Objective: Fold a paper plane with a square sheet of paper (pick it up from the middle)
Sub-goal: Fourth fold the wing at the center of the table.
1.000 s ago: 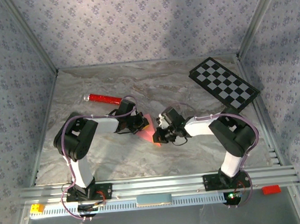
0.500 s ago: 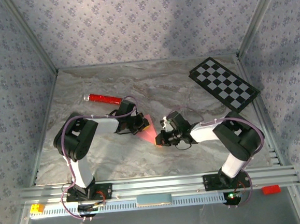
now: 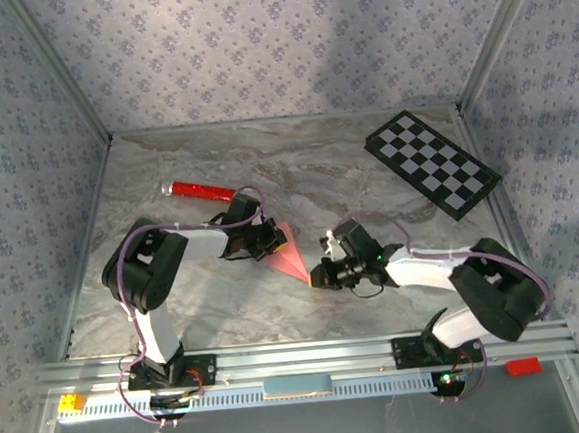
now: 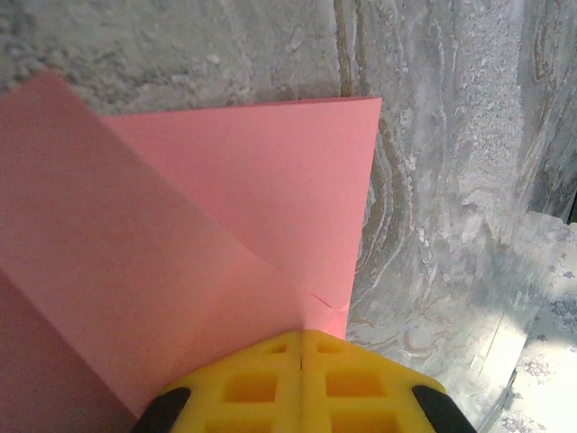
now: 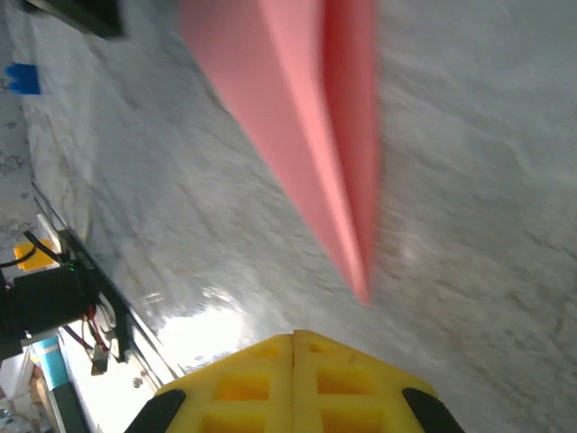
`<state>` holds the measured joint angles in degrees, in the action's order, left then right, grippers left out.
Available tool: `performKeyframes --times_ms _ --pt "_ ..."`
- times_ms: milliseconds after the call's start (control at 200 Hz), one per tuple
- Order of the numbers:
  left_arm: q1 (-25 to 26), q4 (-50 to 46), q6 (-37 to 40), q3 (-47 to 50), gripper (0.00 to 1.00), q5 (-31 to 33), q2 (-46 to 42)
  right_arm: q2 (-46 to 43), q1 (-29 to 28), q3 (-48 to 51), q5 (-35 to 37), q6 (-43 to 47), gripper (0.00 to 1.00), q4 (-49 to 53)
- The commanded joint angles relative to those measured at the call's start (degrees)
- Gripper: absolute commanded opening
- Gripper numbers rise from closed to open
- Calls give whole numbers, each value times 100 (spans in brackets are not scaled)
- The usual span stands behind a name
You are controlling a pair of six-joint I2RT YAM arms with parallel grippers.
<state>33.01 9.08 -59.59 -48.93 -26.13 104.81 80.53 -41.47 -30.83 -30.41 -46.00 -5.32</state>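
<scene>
Right gripper (image 3: 317, 274) is retreating from the paper plane's (image 3: 291, 258) tip, fingers pressed together.
Left gripper (image 3: 275, 244), likewise closed, is pinning it; wing-creasing probably comes next.

The top camera looked down from above and behind me over the whole table (image 3: 227, 312). My wrist cameras sat close over it, each sharing the pink paper (image 3: 291, 256) with that view.

Pink paper (image 4: 225, 198), marbled grey table (image 3: 227, 312), seemingly speckled red cylinder (image 3: 198, 192)
</scene>
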Motion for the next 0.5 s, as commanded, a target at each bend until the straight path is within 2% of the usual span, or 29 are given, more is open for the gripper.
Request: performKeyframes --times_ms 0,265,495 --pt "-28 -347 9 171 5 275 -18 -11 -19 -925 360 433 3 1076" --pt "-23 -346 18 148 5 248 2 1340 78 -1699 161 181 3 497" --pt "-6 -403 42 86 5 222 54 1828 77 -2018 206 193 3 529"
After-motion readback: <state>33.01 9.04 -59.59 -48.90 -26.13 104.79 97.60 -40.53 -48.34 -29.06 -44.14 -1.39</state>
